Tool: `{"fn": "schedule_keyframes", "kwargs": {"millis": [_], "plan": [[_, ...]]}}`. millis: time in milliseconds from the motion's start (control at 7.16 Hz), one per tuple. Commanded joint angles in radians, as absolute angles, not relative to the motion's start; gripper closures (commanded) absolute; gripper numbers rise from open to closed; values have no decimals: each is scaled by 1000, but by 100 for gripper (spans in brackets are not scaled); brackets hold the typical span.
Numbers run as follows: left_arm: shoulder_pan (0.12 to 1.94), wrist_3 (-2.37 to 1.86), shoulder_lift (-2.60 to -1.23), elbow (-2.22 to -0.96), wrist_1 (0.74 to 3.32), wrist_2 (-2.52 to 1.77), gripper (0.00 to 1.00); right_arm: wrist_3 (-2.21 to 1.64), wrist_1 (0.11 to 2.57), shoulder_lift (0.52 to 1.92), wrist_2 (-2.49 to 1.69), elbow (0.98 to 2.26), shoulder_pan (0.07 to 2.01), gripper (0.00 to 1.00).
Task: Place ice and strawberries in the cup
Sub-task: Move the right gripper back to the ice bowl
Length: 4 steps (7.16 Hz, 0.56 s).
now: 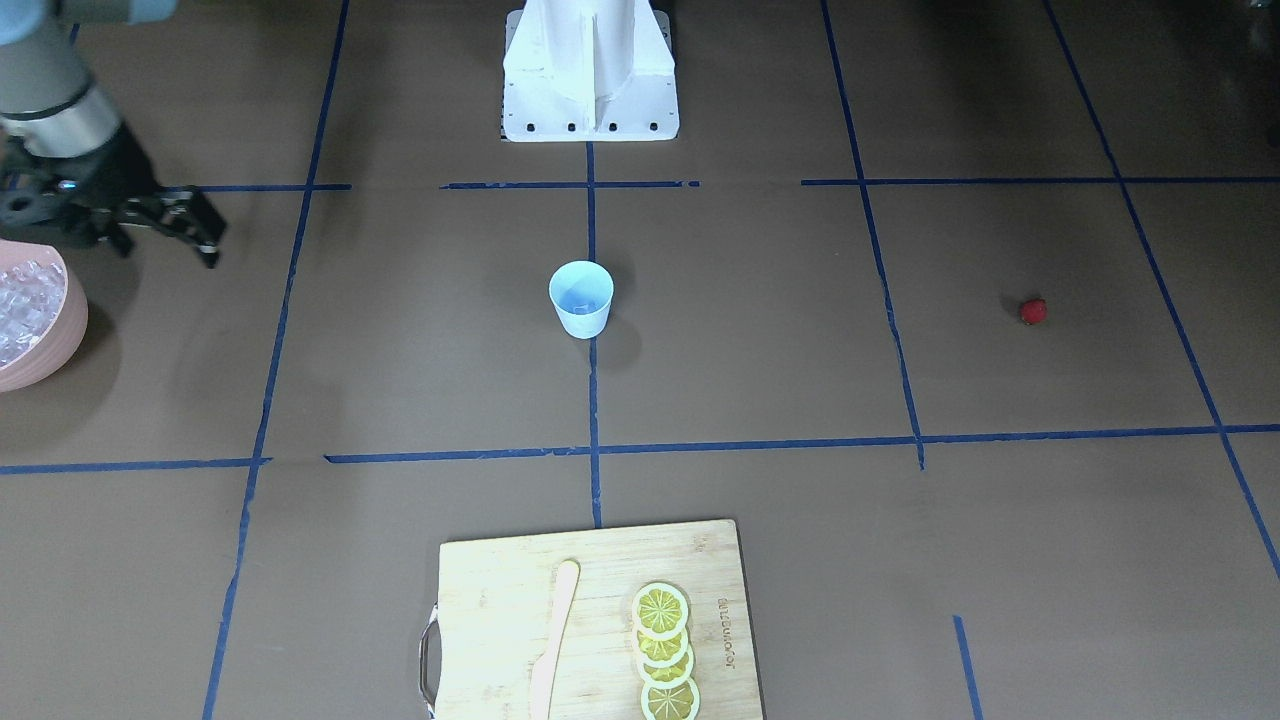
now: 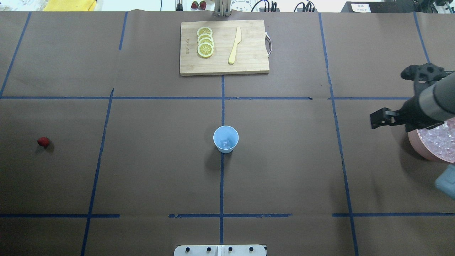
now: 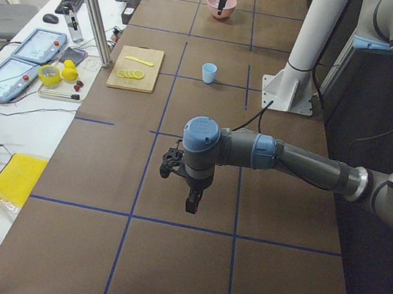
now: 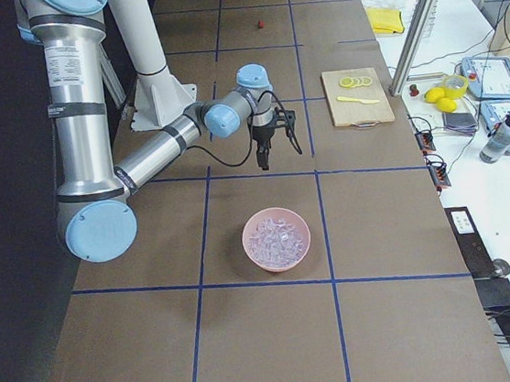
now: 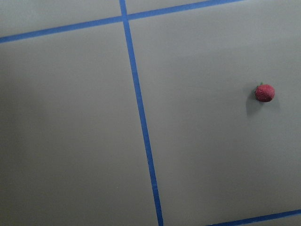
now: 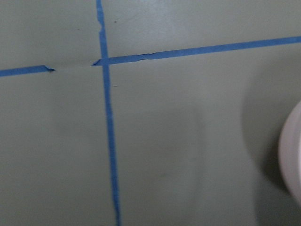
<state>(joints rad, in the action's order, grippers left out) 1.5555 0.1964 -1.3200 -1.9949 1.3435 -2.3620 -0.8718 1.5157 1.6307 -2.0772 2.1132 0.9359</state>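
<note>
The light blue cup [image 2: 225, 139] stands upright at the table's middle [image 1: 581, 300], and what looks like one clear cube lies in it. The ice [image 2: 440, 137] is heaped in a pink bowl [image 2: 417, 144] at the table's right end [image 1: 60, 345]. My right gripper [image 2: 391, 122] hangs open and empty just beside the bowl, on the cup's side [image 1: 170, 250]. The strawberry [image 2: 43, 142] lies alone on the table at the far left [image 1: 1033, 311] and shows in the left wrist view [image 5: 265, 92]. My left gripper [image 3: 189, 196] hovers above the table; it is open.
A wooden cutting board [image 2: 249, 67] with lemon slices [image 2: 205, 46] and a pale knife [image 2: 234, 46] lies at the far edge. The white robot base [image 1: 590, 100] stands on the near side of the cup. Blue tape lines cross the brown table.
</note>
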Motion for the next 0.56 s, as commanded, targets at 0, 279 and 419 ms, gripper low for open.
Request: {"fn": "schedule_keyframes", "kwargs": {"millis": [0,279,419], "plan": [[1555,196,-1318,-1988,1342,-2361,0,-390,1516,1739,-2251,2054,1163,2],[1554,198,-1304,-1988,1344,-2362,0,-148,1517,1787,-2280,1996,1244,2],[1555,198,-1304,-1988,1344,-2362,0,-103,1516,1789,-2287,1941,1267,1]]}}
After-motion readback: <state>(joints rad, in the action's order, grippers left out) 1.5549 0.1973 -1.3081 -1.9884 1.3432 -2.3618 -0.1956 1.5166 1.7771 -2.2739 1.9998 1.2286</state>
